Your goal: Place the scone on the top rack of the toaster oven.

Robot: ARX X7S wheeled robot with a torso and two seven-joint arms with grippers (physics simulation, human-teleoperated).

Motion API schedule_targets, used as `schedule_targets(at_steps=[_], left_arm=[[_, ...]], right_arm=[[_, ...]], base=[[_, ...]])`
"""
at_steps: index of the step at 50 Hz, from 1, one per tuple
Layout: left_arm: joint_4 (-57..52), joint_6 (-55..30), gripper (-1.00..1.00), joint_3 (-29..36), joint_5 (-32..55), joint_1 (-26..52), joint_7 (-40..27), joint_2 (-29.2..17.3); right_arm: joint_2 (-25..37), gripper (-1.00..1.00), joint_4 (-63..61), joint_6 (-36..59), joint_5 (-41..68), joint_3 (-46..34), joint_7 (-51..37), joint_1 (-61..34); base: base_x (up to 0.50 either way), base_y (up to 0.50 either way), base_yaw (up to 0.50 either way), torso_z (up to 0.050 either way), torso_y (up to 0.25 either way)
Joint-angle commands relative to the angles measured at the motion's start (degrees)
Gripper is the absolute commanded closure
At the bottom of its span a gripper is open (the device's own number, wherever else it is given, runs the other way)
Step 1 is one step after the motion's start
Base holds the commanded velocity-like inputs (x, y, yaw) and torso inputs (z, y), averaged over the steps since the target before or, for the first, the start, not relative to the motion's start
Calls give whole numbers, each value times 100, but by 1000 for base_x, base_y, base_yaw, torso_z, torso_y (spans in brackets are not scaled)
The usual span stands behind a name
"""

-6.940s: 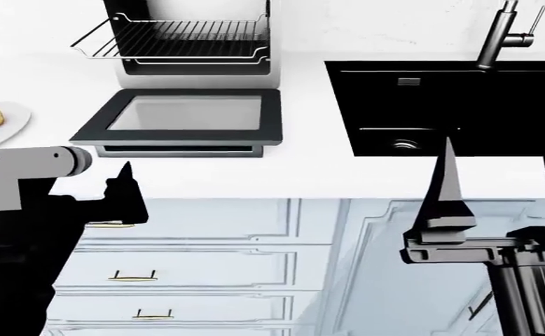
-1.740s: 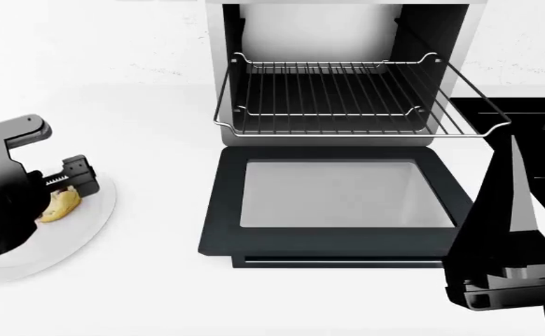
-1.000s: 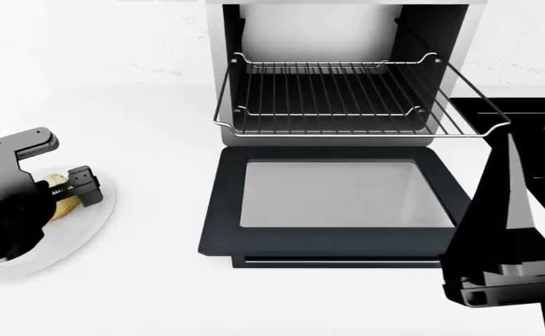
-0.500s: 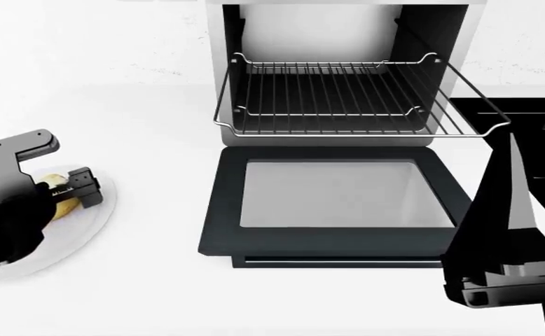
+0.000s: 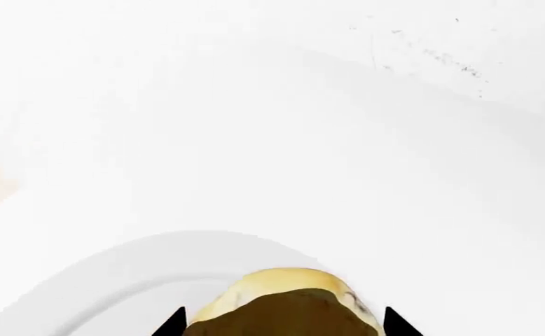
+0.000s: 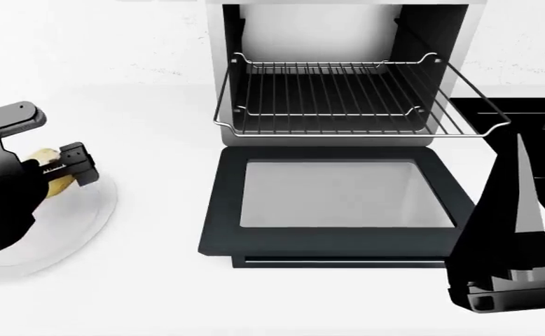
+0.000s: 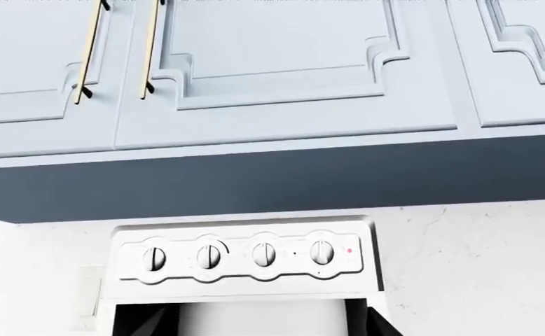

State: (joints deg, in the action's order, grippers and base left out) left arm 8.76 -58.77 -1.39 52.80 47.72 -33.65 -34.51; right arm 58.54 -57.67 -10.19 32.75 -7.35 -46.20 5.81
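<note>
Nearest to the robot, the right gripper (image 6: 511, 280) is hanging low at the right side, pointing up. Only its dark finger is showing, so I cannot tell if it is open or closed. It is carrying nothing that I can see.

A bit farther, on the left, the left gripper (image 6: 67, 168) is squeezing the scone (image 6: 50, 173) between its two fingers. The scone is sitting over the back part of the white plate (image 6: 76, 224). In the left wrist view the scone (image 5: 286, 304) is filling the gap between the two black finger tips, with the plate (image 5: 132, 276) under it.

In the middle, the oven door (image 6: 338, 203) is lying open and flat on the white counter (image 6: 151, 112). Behind it the top rack (image 6: 347, 98) is sticking out of the toaster oven (image 6: 347, 42), empty and well apart from the scone.

What could go wrong: the scone is soft and lumpy, so it may be slipping out or crumbling if the squeeze is too weak or too hard. Carried too low, it could be bumping the raised wire rim of the rack.

Hard to see: the arm is hiding most of the scone, and I cannot tell if it is touching the plate. The right wrist view is showing only the oven knobs (image 7: 239, 255) and the cupboards (image 7: 272, 63) above.
</note>
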Motion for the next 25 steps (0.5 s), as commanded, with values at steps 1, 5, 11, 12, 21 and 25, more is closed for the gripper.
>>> schedule_targets(at_steps=[1, 5, 11, 12, 21, 25], left_arm=[[-561, -289, 100, -172, 413, 213, -329, -5], [-785, -497, 100, -213, 608, 355, -442, 1], [-1038, -747, 100, -230, 855, 551, -562, 31], [-1072, -778, 100, -219, 884, 588, -569, 38], [-1344, -1065, 100, -182, 1195, 860, -680, 110], [-1447, -1186, 100, -188, 1335, 944, -761, 137]], right_arm=[[76, -100, 0, -157, -34, 91, -40, 186], [93, -100, 5, -204, -37, 117, -53, 228], [19, -100, 35, -167, -74, 9, -56, 124], [-1, -100, 37, -120, -68, -33, -62, 51], [-15, -100, 66, -189, -89, -32, -80, 96], [0, -100, 63, -253, -113, 20, -105, 181]], base=[[0, 0, 0, 0, 0], [0, 0, 0, 0, 0], [0, 0, 0, 0, 0], [0, 0, 0, 0, 0], [0, 0, 0, 0, 0], [0, 0, 0, 0, 0]])
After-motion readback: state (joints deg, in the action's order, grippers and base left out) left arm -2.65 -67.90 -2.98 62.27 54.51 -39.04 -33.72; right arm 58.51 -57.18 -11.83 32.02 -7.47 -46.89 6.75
